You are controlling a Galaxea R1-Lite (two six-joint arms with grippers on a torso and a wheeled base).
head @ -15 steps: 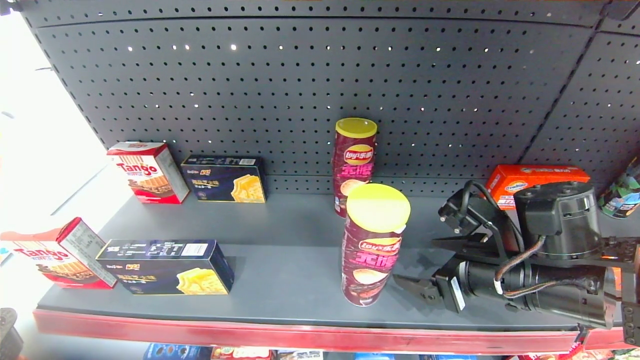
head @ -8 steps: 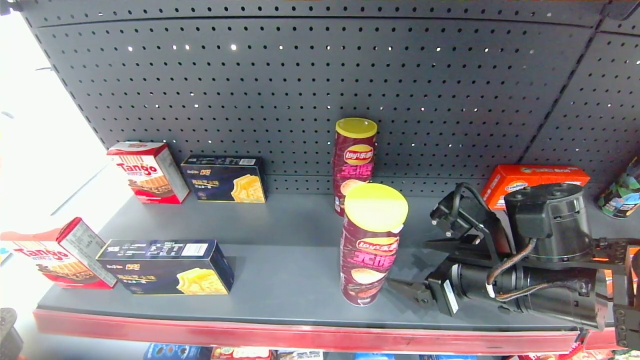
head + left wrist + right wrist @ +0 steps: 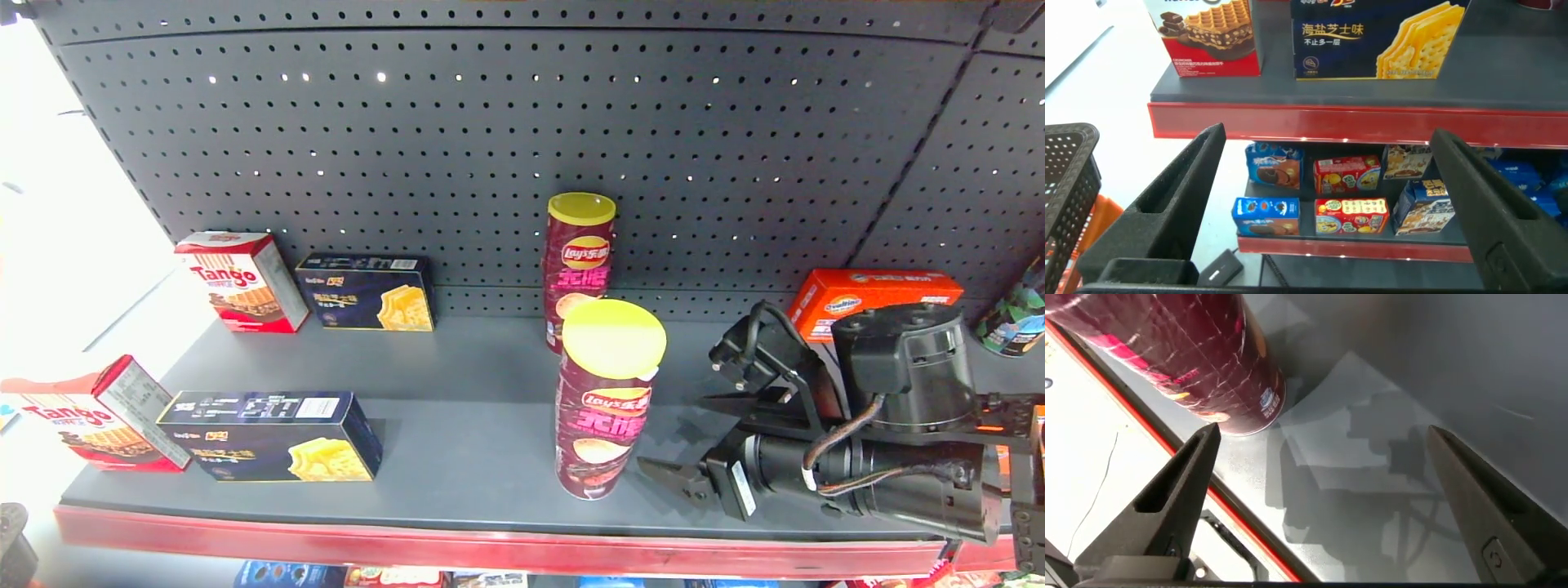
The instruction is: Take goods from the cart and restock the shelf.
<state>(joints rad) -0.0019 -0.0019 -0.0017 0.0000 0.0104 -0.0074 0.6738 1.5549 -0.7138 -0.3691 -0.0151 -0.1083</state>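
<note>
Two maroon chips cans with yellow lids stand on the dark shelf (image 3: 457, 425). The front can (image 3: 606, 408) is near the shelf's front edge, and the rear can (image 3: 580, 257) stands by the pegboard. My right gripper (image 3: 686, 437) hovers low over the shelf just right of the front can, open and empty, not touching it. In the right wrist view the can's base (image 3: 1221, 371) lies beyond one finger of the right gripper (image 3: 1323, 433). My left gripper (image 3: 1327, 135) is open and empty, below the shelf's red front edge (image 3: 1372, 126).
Red wafer boxes (image 3: 237, 278) and dark cracker boxes (image 3: 277, 437) fill the shelf's left half. An orange box (image 3: 865, 298) sits at the back right behind my right arm. Lower shelves hold small snack boxes (image 3: 1347, 175). A black mesh basket (image 3: 1069, 188) stands beside my left gripper.
My right arm nudged a little toward the front can, then eased back slightly. The can stays upright, shifted only a trace to the left.
</note>
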